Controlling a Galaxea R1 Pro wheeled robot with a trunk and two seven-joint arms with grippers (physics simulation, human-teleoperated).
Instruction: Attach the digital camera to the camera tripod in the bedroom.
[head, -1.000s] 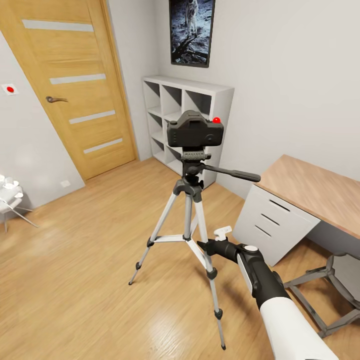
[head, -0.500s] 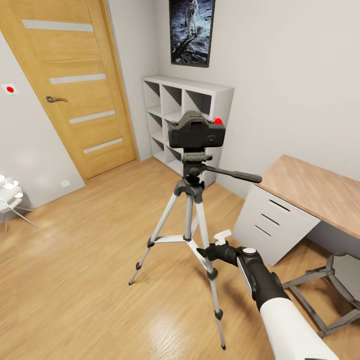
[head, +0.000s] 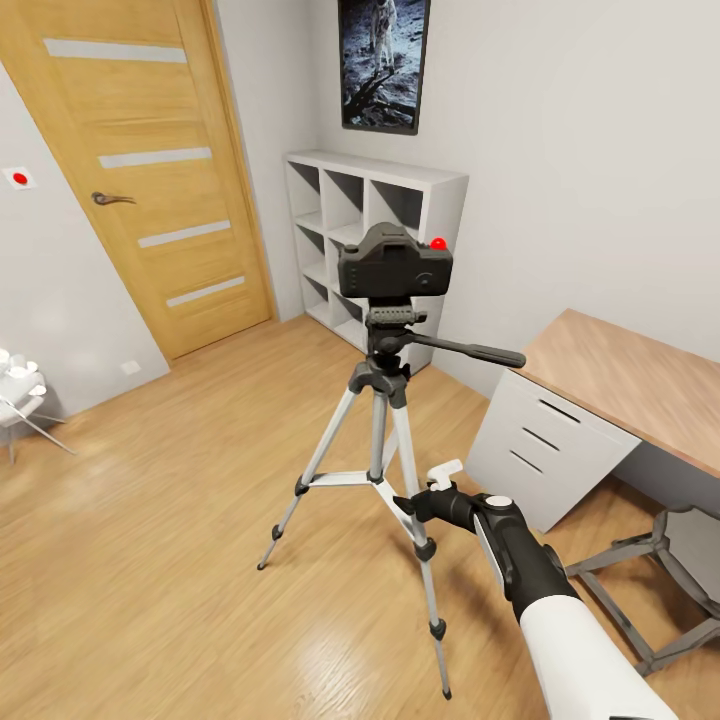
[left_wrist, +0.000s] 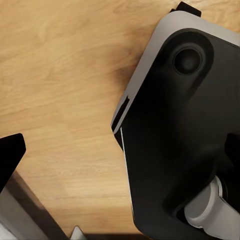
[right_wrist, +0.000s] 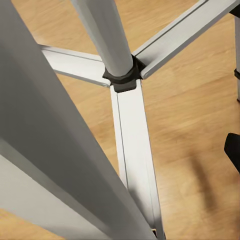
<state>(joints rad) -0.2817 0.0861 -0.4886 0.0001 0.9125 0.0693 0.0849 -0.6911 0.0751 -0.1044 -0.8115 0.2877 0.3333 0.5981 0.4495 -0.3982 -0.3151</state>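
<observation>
From the head, the digital camera (head: 394, 266) is sitting on the head of the camera tripod (head: 378, 430), which is standing on the bedroom's wood floor (head: 170, 560) before the white cube shelf (head: 372, 240); the right pincer (head: 428, 492) is hovering by the near leg, its spread unreadable. The left wrist is showing floorboards and a dark, grey-rimmed housing. The right wrist is looking at the silver leg braces (right_wrist: 131, 132); the camera seems rigid and light, best held by its flanks.

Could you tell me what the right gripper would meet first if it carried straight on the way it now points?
Most likely the camera tripod: the right gripper points at its near silver leg, beside the centre brace hub. Depth is hard to judge.
</observation>
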